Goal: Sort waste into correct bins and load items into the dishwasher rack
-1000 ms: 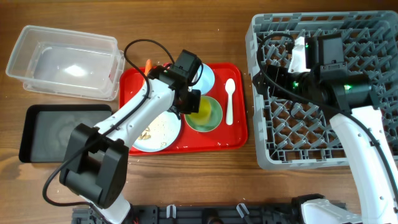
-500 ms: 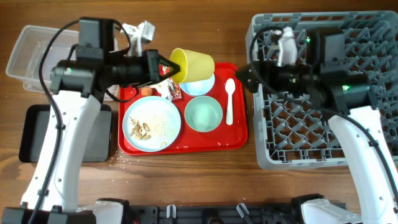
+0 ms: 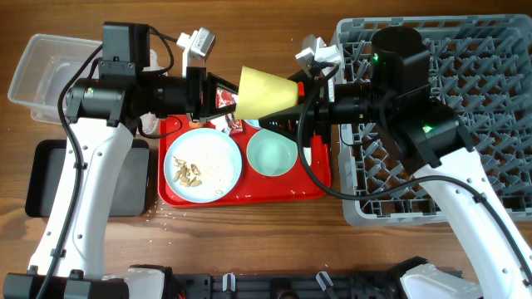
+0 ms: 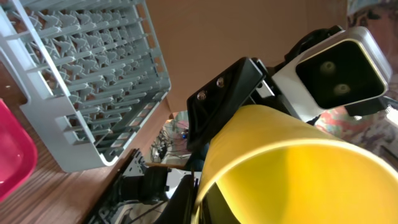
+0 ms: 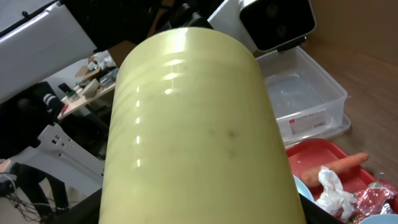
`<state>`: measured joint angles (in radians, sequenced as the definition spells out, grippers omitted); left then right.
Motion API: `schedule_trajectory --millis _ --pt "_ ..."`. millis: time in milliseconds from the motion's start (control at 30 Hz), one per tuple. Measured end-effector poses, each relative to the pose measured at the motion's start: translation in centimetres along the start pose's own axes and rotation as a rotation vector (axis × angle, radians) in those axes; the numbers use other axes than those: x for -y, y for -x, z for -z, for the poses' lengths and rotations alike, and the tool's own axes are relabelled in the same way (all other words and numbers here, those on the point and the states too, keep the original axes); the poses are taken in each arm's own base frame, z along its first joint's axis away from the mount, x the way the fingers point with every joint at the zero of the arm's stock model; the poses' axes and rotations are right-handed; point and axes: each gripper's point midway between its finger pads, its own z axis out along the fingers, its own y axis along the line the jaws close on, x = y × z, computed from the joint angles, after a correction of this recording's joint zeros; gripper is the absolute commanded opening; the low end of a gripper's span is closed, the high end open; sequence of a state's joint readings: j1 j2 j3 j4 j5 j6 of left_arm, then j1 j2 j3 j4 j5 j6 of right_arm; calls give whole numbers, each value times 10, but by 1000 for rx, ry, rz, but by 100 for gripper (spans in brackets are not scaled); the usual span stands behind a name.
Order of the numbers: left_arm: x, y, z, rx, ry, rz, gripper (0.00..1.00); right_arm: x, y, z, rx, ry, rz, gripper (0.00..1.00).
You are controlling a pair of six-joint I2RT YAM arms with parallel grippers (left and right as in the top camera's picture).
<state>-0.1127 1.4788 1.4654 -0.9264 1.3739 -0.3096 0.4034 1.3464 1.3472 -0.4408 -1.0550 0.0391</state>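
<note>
The yellow-green cup [image 3: 268, 93] hangs on its side above the red serving tray [image 3: 241, 198], between both grippers. My left gripper [image 3: 226, 98] is shut on its rim; the left wrist view shows the rim [image 4: 292, 168] against my gripper [image 4: 202, 199]. My right gripper [image 3: 301, 95] is at the cup's base, with dark fingers flanking the cup [image 5: 193, 124] on both sides [image 5: 199, 211]. The light blue plate [image 3: 204, 166] with crumbs and the pale green bowl [image 3: 272, 154] lie on the tray. The carrot piece [image 5: 336, 165], tissue [image 5: 333, 186] and wrapper [image 5: 379, 199] lie at the tray's back. The light blue bowl is hidden.
The grey dishwasher rack [image 3: 465, 50] fills the right side. The clear tub [image 3: 50, 66] stands at the back left, with the black tray [image 3: 50, 178] in front of it. The white spoon [image 3: 308, 154] is partly hidden under my right arm.
My left gripper lifted the cup off the tray and turned it sideways. My right arm swung left from over the rack to the cup's base.
</note>
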Motion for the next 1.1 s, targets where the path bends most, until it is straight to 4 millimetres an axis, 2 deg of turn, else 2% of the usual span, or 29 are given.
schedule_trajectory --millis 67,167,200,233,300,367,667,767,900,1100 --pt "0 0 0 1 1 -9 95 0 -2 -1 -6 -2 -6 65" --pt "-3 1 0 7 19 -3 77 9 -17 0 -53 -84 -74 65" --pt "-6 2 0 13 33 -9 57 10 -19 3 -61 -116 -80 65" --pt "-7 3 0 17 43 -14 49 11 -20 7 -65 -145 -81 65" --pt "-9 6 0 25 54 -22 20 7 -17 13 -54 -180 -57 64" --pt "-9 8 0 32 61 -42 4 -1 -11 20 -34 -201 -28 64" --pt "-10 10 0 37 66 -54 4 -1 -6 21 -18 -207 -6 63" --pt "-10 10 0 38 66 -58 4 5 -5 15 -17 -186 -4 75" --pt "-7 10 -3 30 60 -84 4 5 0 7 -2 -140 23 75" --pt "-3 4 -14 -2 47 -102 4 4 -3 -4 -15 -103 18 75"
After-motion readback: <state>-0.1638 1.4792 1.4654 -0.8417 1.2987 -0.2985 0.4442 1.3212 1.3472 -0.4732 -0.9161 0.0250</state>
